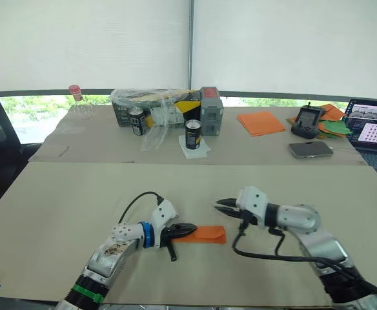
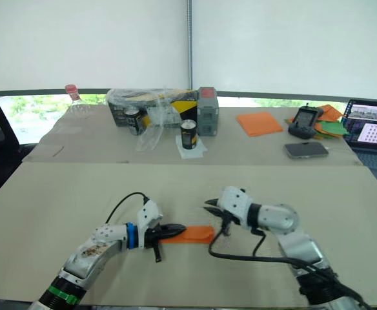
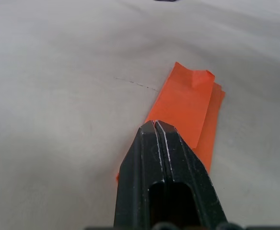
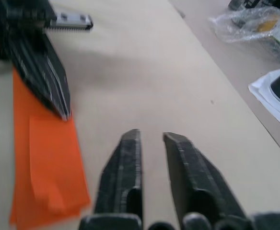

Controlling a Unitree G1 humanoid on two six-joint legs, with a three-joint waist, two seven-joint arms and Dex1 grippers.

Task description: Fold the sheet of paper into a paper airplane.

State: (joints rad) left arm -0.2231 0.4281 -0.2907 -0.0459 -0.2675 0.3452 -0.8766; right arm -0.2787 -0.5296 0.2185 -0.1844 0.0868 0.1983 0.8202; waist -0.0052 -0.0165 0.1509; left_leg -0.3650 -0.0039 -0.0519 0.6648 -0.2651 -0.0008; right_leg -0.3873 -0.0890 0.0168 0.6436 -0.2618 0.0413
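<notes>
**Folded orange paper being pinned at one end by the left pincer**

While the paper airplane point(image 1: 204, 234) is lying flat on the near surface point(image 1: 59, 200) as a narrow strip of creased orange layers, its left end is being pressed down by the left pincer point(image 1: 190, 228), whose two black fingers are being kept tight together with no gap showing between them. In the left wrist view the closed tips are being seen resting on top of the paper point(image 3: 188, 108), and a small folded flap is being shown at the far end of the strip. Whether a layer is being pinched between the fingers cannot be told; the tips are simply being laid on the paper.

The right pincer point(image 1: 218, 203) is being held just beyond the paper's right end, apart from it, with its fingers point(image 4: 125, 177) being kept a little way open and nothing being gripped between them. In the right wrist view the orange strip is being seen to one side of those fingers, not between them.

On the far surface, a stack of orange sheets point(image 1: 261, 122), two dark cans point(image 1: 193, 134), a clear plastic bag point(image 1: 156, 113), a phone point(image 1: 310, 149) and a laptop point(image 1: 373, 129) are being left well apart from both pincers.
</notes>
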